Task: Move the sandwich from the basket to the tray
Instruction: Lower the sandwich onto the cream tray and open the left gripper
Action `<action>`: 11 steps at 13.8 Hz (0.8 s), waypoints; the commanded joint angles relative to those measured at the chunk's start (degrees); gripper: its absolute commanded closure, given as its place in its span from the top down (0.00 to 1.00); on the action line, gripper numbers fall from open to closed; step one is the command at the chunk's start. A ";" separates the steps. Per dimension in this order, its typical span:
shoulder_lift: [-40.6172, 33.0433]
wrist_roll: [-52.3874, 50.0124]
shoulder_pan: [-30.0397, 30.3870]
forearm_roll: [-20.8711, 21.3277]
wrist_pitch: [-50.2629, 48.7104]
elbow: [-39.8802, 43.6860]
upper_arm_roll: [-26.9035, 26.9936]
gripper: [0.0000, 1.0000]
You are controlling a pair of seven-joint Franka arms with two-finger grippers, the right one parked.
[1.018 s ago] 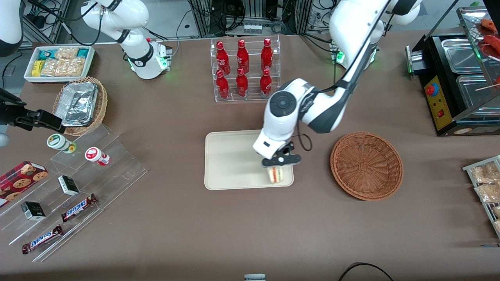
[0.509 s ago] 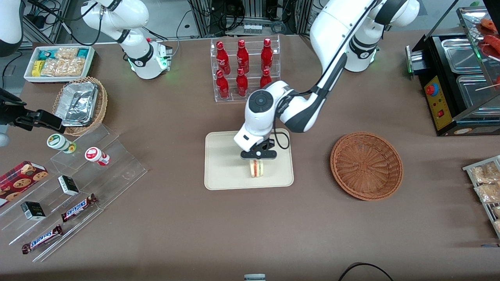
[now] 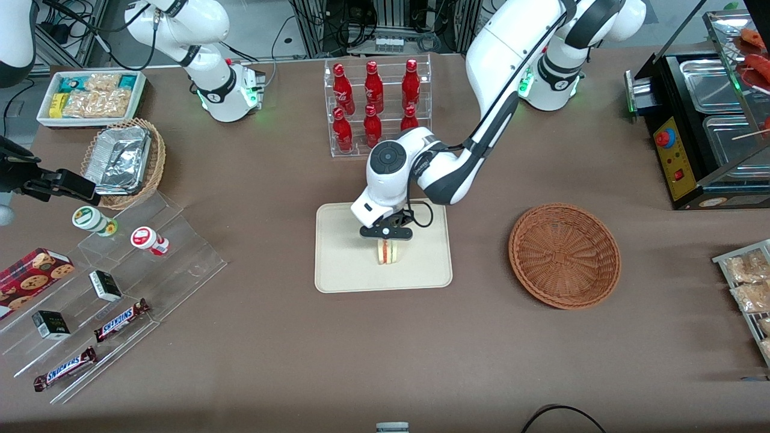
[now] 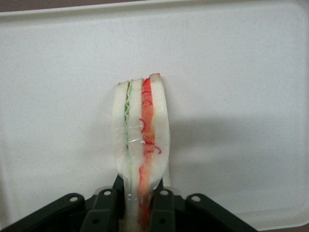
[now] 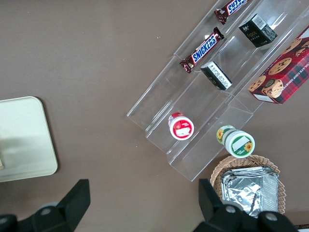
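Note:
My left gripper (image 3: 385, 239) is shut on the sandwich (image 3: 387, 252), a white wedge with red and green filling, and holds it over the middle of the cream tray (image 3: 343, 264). In the left wrist view the sandwich (image 4: 141, 140) stands on edge between my black fingers (image 4: 107, 208), with the tray's surface (image 4: 231, 72) close below it. I cannot tell whether it touches the tray. The reddish-brown wicker basket (image 3: 564, 255) stands empty beside the tray, toward the working arm's end of the table.
A clear rack of red bottles (image 3: 376, 107) stands farther from the front camera than the tray. A clear stepped stand (image 3: 114, 288) with snacks, a tan basket of foil containers (image 3: 123, 161) and a white snack bin (image 3: 91, 97) lie toward the parked arm's end. A black food warmer (image 3: 704, 126) stands at the working arm's end.
My gripper has carried the sandwich from the tray's corner nearest the basket toward the tray's middle, a little farther from the front camera. It stays shut on the sandwich.

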 commanded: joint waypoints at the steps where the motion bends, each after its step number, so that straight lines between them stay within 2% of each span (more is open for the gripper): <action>1: 0.04 -0.40 -0.13 1.01 -0.39 1.76 -0.03 1.00; 4: -2.76 -1.10 0.57 0.23 -0.83 2.90 0.32 1.00; 8: -10.57 -1.45 3.12 -0.30 -10.12 3.17 0.41 1.00; 11: -17.26 -3.65 7.85 -2.15 -16.63 2.91 0.50 1.00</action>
